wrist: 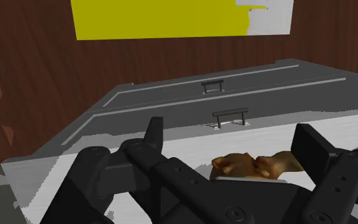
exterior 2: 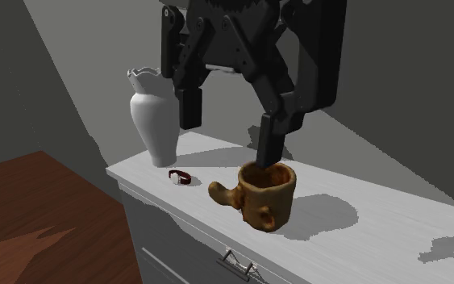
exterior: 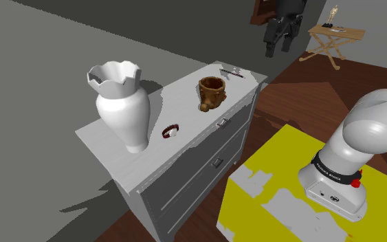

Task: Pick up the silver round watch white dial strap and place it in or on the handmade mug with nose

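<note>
Near watch, white vase (mug apart)

grey-white dresser w/ drawers carries 4 things. brown mug sits mid-top near front edge. watch lies btwn mug & white vase. thin pen-like item lies on mug's other side.

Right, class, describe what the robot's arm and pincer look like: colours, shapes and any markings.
The white rounded robot arm has smooth bulging segments; a black band with white lettering rings its lower part, with a small red button beside it. The all-black two-finger pincer is blocky, with hinged links, round screw heads and squared fingers.
</note>
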{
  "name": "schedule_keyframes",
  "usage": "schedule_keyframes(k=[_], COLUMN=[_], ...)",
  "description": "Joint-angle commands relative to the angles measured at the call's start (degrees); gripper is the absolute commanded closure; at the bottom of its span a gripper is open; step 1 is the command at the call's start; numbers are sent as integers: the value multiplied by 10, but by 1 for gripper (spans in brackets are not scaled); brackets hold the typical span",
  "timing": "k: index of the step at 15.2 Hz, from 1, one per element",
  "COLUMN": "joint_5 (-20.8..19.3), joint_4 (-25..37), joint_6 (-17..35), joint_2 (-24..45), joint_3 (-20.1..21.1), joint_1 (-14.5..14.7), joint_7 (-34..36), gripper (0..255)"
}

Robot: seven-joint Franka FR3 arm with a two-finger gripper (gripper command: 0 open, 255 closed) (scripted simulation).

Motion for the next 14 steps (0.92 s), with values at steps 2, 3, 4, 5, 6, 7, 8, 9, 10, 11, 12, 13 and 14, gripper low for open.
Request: schedule_keyframes(k=[2,3,4,5,6,7,8,9,10,11,12,13,14], joint_5=[7,14,21,28,35,41,48,54,59,65,70,75,80], joint_4=[-4,-7,-10,-12,-13,-14,-14,-13,-11,-9,-6,-2,2], joint_6=[15,30,44,59,74,88,103,117,131,145,159,172,185], joint_2=[11,24,36,49,63,77,92,107,123,139,155,172,189], joint_3=[6,11,17,23,28,34,40,46,51,57,62,68,74], joint_1=[4,7,11,14,18,21,25,28,32,35,39,42,45], joint_7=[5,9,13,17,21,25,28,32,35,39,42,45,48], gripper=[0,0,0,0,0,0,0,0,0,0,0,0,0])
